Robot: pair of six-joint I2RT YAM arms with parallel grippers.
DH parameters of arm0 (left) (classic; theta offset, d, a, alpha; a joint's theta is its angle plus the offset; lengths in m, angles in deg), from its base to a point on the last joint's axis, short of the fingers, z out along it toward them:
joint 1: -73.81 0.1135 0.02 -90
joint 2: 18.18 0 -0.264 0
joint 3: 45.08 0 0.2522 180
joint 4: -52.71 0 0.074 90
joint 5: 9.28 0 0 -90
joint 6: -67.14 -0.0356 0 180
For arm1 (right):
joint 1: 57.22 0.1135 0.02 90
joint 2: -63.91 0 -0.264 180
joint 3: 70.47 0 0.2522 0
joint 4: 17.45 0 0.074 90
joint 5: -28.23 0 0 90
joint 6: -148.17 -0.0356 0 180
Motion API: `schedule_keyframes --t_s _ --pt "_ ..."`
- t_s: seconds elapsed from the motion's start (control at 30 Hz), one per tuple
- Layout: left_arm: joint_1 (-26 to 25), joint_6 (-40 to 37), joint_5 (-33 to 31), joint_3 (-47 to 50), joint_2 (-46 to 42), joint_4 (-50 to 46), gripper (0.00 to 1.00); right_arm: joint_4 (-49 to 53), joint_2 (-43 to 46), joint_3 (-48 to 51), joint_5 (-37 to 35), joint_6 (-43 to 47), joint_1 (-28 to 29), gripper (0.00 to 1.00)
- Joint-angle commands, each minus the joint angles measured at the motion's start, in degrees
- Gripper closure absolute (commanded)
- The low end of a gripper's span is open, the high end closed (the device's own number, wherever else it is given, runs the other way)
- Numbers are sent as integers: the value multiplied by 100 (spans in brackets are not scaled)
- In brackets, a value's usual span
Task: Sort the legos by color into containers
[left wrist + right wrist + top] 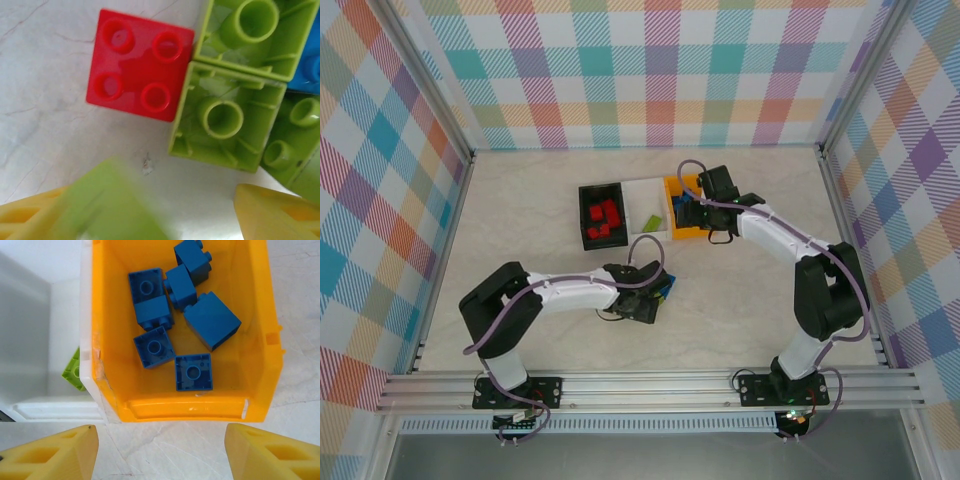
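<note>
My left gripper hovers low over the loose legos at mid-table. A blurred lime green brick lies between its yellow fingers, against the left one, with a gap to the right one. Just ahead lie a red square brick, two upturned green bricks and a blue one. My right gripper stands open and holds nothing, over the orange-yellow bin. That bin holds several blue bricks. The black bin holds red bricks. The white bin holds a green brick.
The three bins stand side by side at the table's far middle, black left, white middle, orange right. Checkered walls close in the back and both sides. Bare tabletop stretches left of the bins and in front of the right arm.
</note>
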Motion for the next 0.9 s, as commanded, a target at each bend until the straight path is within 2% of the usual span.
schedule_keyframes --t_s 0.0,0.07,0.2,0.37,0.4,0.47,0.53,0.6,0.73,0.87 --pt "-49 -154 -119 -251 106 -169 28 -171 202 31 64 -32 12 32" --pt "-47 -171 -190 -307 183 -255 32 -172 192 23 77 -32 12 32" --pt "-46 -206 -370 -358 174 -360 34 -197 147 14 108 -36 12 32" --pt "-47 -205 -352 -366 129 -436 51 -171 112 5 49 -30 12 32" --pt "-47 -186 -299 -367 77 -491 50 -169 112 6 55 -25 12 32" --pt "-60 -180 -205 -367 -36 -646 41 -172 141 4 64 -46 10 32" --pt "-89 -163 -237 -266 -197 -787 27 -200 165 29 81 -60 18 32" --pt "-107 -163 -269 -146 -384 -939 22 -198 174 31 99 -58 10 32" --pt "-287 -207 3 -41 -626 -1065 22 -220 150 40 82 -75 15 32" --pt "-514 -41 262 52 -467 -1213 29 -237 146 49 90 -93 12 33"
